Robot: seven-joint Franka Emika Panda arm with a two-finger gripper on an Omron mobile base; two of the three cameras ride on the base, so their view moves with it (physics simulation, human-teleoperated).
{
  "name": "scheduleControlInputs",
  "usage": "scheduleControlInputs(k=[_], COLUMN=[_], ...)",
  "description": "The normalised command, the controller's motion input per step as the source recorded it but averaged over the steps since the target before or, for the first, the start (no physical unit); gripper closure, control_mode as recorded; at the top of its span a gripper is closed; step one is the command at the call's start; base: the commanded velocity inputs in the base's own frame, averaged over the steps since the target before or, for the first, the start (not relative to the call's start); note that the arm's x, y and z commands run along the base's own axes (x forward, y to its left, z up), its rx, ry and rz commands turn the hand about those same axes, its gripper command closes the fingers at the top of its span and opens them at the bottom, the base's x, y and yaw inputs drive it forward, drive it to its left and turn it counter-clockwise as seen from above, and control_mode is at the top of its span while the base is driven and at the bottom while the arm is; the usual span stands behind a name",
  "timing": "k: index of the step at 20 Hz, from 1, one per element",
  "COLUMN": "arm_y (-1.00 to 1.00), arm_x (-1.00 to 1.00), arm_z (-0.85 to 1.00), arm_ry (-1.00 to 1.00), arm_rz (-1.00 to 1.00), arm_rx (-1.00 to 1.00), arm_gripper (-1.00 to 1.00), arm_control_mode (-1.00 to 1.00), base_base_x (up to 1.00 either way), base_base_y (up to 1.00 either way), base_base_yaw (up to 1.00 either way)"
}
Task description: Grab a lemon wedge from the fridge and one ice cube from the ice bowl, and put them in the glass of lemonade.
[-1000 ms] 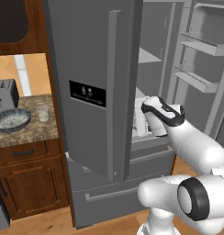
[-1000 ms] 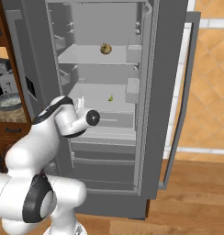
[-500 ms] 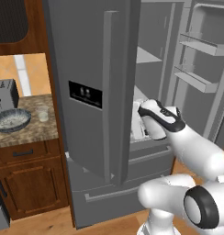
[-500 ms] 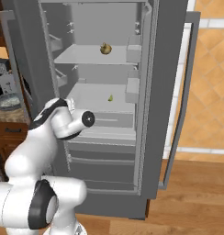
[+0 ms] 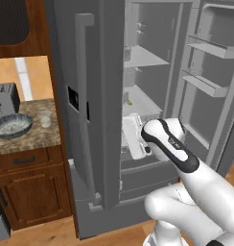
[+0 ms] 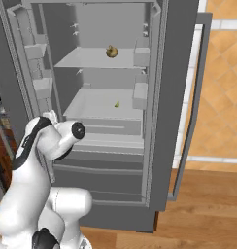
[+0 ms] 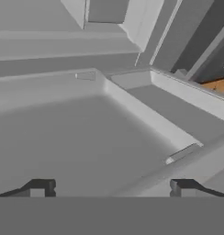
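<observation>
- While the right door of the tall grey steel French-door fridge [image 6: 164, 97] stands swung open, its left door [image 5: 85, 110] with the long vertical handle and black dispenser panel is partly open.
- The small rounded dull yellow-olive lemon wedge [image 6: 117, 104] lies on the lower grey shelf [image 6: 91, 104] inside the fridge, towards the far right of that shelf; in the left base view it appears as a small spot [image 5: 129, 102] just past the door edge.
- A second small rounded olive-brown fruit [image 6: 111, 51] rests on the upper shelf, well above the wedge.
- The two-finger hand [image 7: 111, 187] is in front of the open compartment, at the inner side of the left door, over a flat grey inner surface; its two dark fingertips [image 7: 40, 187] stand wide apart with nothing between them.
- The white arm [image 5: 169, 144] reaches from the near right to the inner side of the left door.
- The wide shallow dark grey ice bowl [image 5: 11, 126] with whitish speckled contents sits on the speckled stone table [image 5: 37, 139] left of the fridge.
- The small clear glass of lemonade [image 5: 44, 118] stands just right of the bowl, apart from it.
- A silver toaster [image 5: 6, 99] stands behind the bowl, at the far side of the table.
</observation>
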Motion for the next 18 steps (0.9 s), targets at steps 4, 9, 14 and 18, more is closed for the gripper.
scheduleControlInputs(k=[4,9,14,18], arm_y=[1.00,0.77,-0.61,-1.00], arm_x=[-0.87,-0.80,-0.31,-0.16], arm_z=[0.00,0.00,0.00,0.05], arm_ry=[0.00,-0.08,-0.32,-0.24], arm_rz=[0.34,0.26,0.03,0.03], arm_rx=[-0.05,-0.09,-0.21,-0.32], arm_gripper=[-1.00,-1.00,-1.00,-1.00], arm_control_mode=[-1.00,-1.00,-1.00,-1.00], base_base_x=[0.00,0.00,0.00,0.00], base_base_y=[0.00,0.00,0.00,0.00], base_base_yaw=[0.00,0.00,0.00,0.00])
